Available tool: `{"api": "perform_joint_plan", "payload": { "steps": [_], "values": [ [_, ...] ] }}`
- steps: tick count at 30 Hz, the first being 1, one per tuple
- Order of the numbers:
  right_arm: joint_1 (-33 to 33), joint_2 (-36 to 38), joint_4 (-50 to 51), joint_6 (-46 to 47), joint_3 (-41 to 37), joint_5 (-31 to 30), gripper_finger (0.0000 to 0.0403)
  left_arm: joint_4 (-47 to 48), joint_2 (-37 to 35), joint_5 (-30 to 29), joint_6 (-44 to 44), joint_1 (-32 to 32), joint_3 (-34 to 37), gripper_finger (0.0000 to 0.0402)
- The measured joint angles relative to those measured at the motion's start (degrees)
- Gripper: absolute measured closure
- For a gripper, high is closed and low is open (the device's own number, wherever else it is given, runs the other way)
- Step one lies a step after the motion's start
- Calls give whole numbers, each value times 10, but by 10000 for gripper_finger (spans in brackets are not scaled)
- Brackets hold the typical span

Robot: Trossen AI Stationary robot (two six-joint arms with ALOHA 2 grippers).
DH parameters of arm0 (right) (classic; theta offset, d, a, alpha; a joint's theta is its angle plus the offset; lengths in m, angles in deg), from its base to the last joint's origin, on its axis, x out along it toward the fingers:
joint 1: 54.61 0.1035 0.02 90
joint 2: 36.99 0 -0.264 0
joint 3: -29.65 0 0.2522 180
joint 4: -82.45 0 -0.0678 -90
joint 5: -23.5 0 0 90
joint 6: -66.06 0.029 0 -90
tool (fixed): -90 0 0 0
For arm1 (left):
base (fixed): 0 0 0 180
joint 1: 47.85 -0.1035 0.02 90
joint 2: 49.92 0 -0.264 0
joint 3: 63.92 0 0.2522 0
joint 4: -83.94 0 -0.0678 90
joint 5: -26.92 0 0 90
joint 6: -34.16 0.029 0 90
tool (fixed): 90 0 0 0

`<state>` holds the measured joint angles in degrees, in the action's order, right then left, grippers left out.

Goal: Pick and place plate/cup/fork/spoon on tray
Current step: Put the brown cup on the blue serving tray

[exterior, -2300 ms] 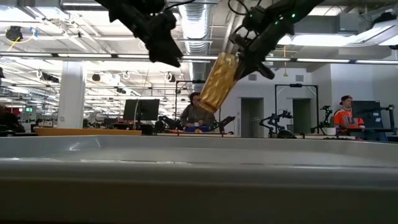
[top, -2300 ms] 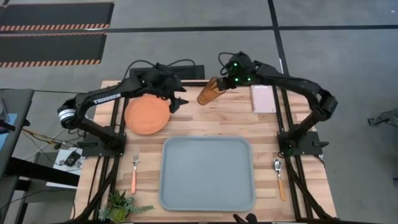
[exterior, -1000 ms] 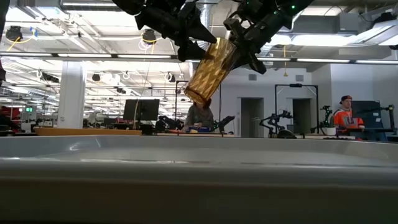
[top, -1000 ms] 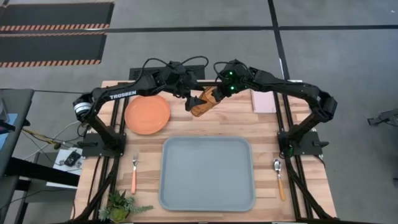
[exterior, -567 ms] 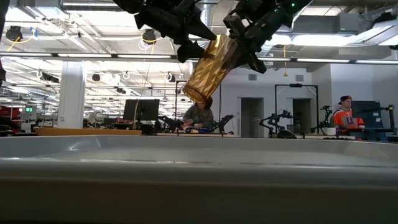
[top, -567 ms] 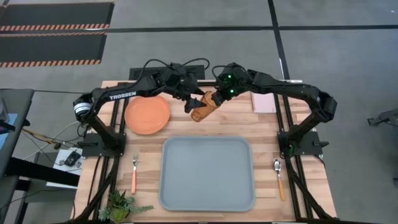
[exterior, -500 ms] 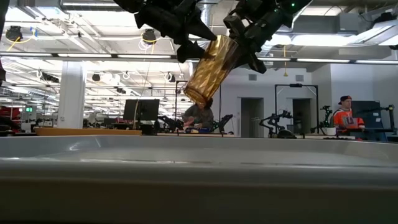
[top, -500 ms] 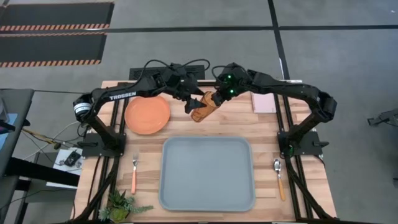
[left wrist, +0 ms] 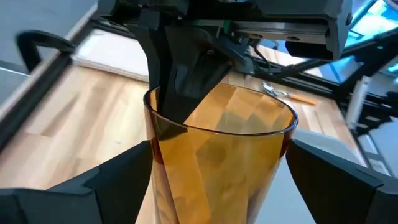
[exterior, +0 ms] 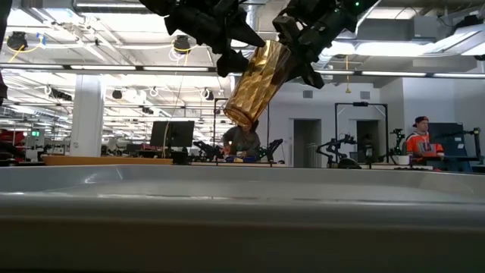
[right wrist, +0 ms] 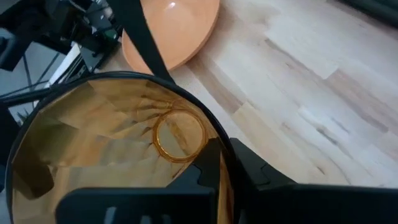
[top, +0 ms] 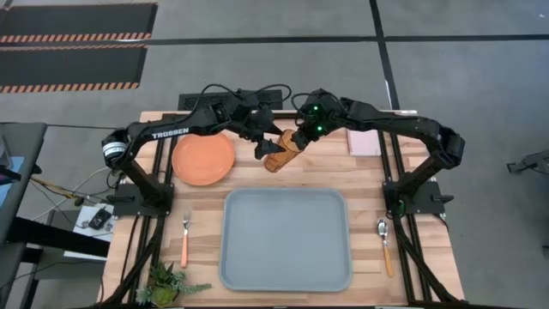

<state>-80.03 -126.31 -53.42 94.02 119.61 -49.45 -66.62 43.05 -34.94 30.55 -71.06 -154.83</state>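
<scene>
Cup (top: 280, 150) tilted, rim pinched by right gripper (top: 296, 137); left gripper (top: 264, 146) open astride its body.

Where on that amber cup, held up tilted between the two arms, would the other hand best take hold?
Probably around the ribbed body, below the rim. The cup hangs tilted in the air, the right hand pinching its rim with one finger inside. The left hand is open, its fingers on either side of the wall, so closing there from the plate side suits the narrow round shape.

wood table (top: 300, 176) | on it: plate (top: 203, 159), tray (top: 286, 239), fork (top: 185, 238), spoon (top: 385, 245), pink pad (top: 363, 137), plant (top: 169, 283)
</scene>
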Motion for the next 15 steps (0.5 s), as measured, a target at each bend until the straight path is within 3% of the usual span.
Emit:
{"api": "perform_joint_plan", "payload": {
  "steps": [7, 13, 15],
  "values": [
    [0, 0, -9, -30, 2, -7, 386, 55, -43, -14, 31, -4, 0, 56],
    [0, 0, -9, -30, 2, -28, 384, 99, -59, -23, -14, -5, 0, 56],
    [0, 0, -10, -30, 2, -37, 386, 115, -61, -49, -41, -5, 0, 56]
  ]
}}
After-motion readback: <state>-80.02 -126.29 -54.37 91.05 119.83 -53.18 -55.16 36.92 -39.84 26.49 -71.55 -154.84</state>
